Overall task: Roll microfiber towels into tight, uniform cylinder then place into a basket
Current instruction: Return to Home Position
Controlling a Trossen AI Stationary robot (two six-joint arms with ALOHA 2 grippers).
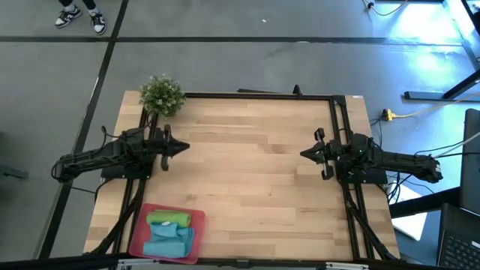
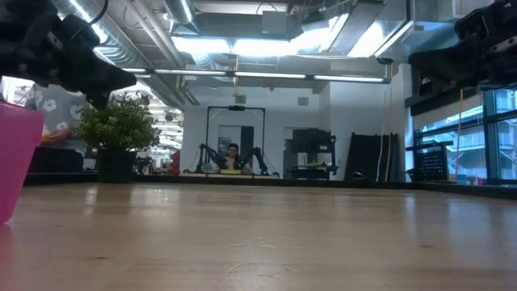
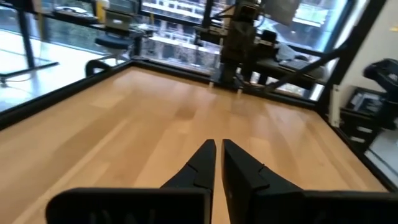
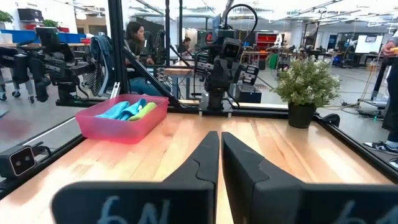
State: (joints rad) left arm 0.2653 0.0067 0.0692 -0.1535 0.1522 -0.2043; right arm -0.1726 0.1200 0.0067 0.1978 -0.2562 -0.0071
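Over wood table (image 1: pixel 247 172), L gripper (image 1: pixel 184 148) & R gripper (image 1: pixel 304 154) are held at opp. sides, well apart, fingers of both pressed together. Basket (image 1: pixel 137 229) is set at L-side table edge; blue towel (image 1: pixel 169 240), green towel (image 1: pixel 166 218) laid inside, touching.

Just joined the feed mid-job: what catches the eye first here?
The pinkish-red basket at the high view's lower left stands out, holding the green towel and the blue towel. The left end effector and right end effector, both shut and empty, face each other from opposite sides; a small plant stands at the upper left.
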